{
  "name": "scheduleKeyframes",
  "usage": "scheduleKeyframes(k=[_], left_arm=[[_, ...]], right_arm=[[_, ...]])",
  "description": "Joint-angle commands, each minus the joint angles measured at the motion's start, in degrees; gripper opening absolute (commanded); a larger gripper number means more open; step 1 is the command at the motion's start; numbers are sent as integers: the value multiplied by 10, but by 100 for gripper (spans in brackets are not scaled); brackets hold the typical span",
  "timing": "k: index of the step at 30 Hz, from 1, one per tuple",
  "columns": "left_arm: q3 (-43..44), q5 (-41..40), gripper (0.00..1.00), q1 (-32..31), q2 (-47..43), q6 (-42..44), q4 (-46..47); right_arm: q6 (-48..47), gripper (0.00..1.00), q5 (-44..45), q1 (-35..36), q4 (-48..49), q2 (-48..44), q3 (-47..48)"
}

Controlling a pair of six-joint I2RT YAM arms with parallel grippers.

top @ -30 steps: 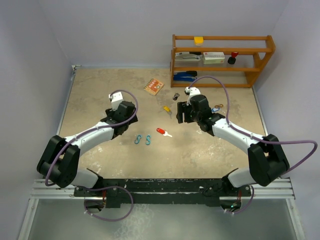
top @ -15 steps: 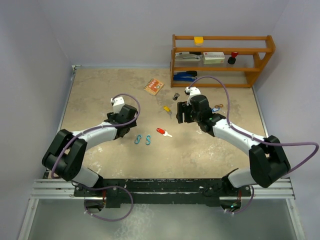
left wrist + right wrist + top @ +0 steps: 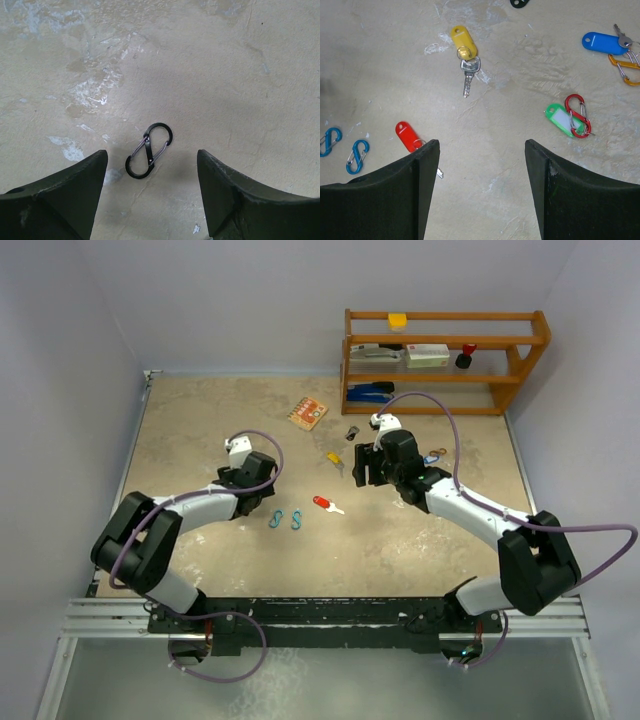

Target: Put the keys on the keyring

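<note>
Keys (image 3: 467,74): small, silver, each colour-tagged

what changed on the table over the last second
Only the left arm moved. The left gripper slid slightly right and toward the near edge, closer to the blue clips. Its fingers are open over a black clip. Nothing was taken hold of or let go. The right gripper, the red key and the yellow key stayed put.
</note>
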Motion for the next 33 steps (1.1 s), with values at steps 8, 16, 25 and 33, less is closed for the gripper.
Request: scheduleKeyframes(k=[8, 16, 25, 33], left_arm=[[-4, 10, 68, 7, 28, 7, 49], [-13, 18, 65, 9, 32, 9, 63], [-23, 32, 56, 9, 30, 9, 63], [-37, 43, 46, 9, 20, 6, 63]], right_arm=[[-7, 72, -4, 3, 12, -19, -1], [-7, 72, -3, 3, 13, -19, -4], [-6, 72, -1, 3, 12, -20, -5], [-4, 72, -1, 3, 12, -22, -6]])
